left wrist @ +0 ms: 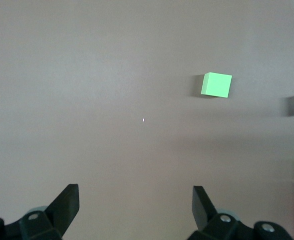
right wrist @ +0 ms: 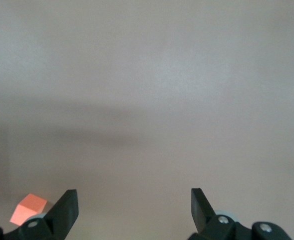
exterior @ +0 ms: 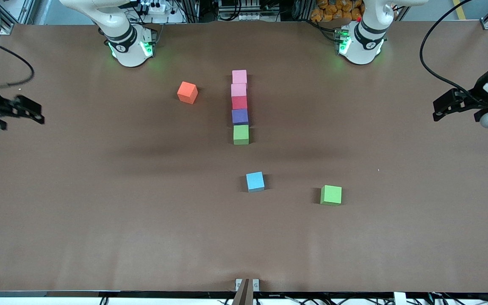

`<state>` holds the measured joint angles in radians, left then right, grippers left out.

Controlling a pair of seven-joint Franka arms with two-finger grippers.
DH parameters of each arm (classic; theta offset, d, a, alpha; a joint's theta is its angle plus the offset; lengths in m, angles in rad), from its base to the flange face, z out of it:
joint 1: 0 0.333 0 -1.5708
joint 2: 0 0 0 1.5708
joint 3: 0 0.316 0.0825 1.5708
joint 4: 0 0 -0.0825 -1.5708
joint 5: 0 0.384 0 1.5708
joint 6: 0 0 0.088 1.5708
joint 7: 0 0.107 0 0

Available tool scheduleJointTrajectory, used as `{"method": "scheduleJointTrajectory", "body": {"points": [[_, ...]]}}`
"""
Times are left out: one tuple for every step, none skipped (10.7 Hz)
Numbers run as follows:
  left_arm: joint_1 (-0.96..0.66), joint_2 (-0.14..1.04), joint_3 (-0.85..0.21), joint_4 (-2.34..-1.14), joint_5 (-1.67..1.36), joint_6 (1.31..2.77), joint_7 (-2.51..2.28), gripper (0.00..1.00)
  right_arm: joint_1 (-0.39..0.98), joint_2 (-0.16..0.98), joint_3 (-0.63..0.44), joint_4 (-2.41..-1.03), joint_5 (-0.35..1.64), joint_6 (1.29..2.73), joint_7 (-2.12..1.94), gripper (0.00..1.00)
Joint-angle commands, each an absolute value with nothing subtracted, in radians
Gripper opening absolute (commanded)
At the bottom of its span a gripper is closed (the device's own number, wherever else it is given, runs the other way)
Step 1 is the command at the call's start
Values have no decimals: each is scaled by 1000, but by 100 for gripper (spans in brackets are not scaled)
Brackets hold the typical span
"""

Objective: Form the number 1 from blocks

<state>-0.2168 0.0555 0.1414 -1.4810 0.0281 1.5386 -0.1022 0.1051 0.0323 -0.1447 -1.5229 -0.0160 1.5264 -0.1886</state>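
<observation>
Nearest block: your loose green block [exterior: 331,195] lies closest to the front camera, toward the left arm's end of the tabletop [exterior: 100,220]; it also shows in the left wrist view [left wrist: 216,85].
Light blue block [exterior: 255,181]: it sits near the green one, slightly farther from the camera and apart from everything else.
Column: you have five blocks in a line running away from the camera, each touching or almost touching the next: a green block [exterior: 241,134] at the near end, then purple [exterior: 239,116], red [exterior: 239,102], pink [exterior: 238,90] and a second pink block [exterior: 239,76] nearest the robots' bases.
Orange block [exterior: 187,92]: it stands alone beside the column, toward the right arm's end, turned at an angle.
Left gripper [exterior: 443,110]: you will find it waiting over its end of the tabletop, jaws spread wide and holding nothing.
Right gripper [exterior: 30,112]: it is moving over its own end, jaws likewise wide and empty.
Handling: judge these cubes as light, matte and slightly soft, so they should grip easily but slide if nudged.
Where to hold: take two opposite flat sides, squaring the jaws to the faces, especially on the rotated orange block.
</observation>
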Motion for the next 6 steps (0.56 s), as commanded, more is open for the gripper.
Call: {"method": "scheduleJointTrajectory", "body": {"points": [[-219,32,143,-1491,20,1509,-158,100,92,38,-141,-1439,-25,1451,-191,100],[-218,17,144,-1491,14,1508,-158,100,92,35,-143,-1430,-25,1453,-213,100],[-218,12,146,-1491,12,1508,-158,100,92,34,-143,-1427,-25,1456,-213,100],[-219,14,149,-1491,14,1508,-163,100,92,20,-141,-1427,-23,1468,-213,100],[-218,11,147,-1491,15,1506,-163,100,94,8,-140,-1427,-23,1470,-213,100],[-218,11,146,-1491,14,1484,-163,100,94,-11,-138,-1431,-23,1465,-209,100]]}}
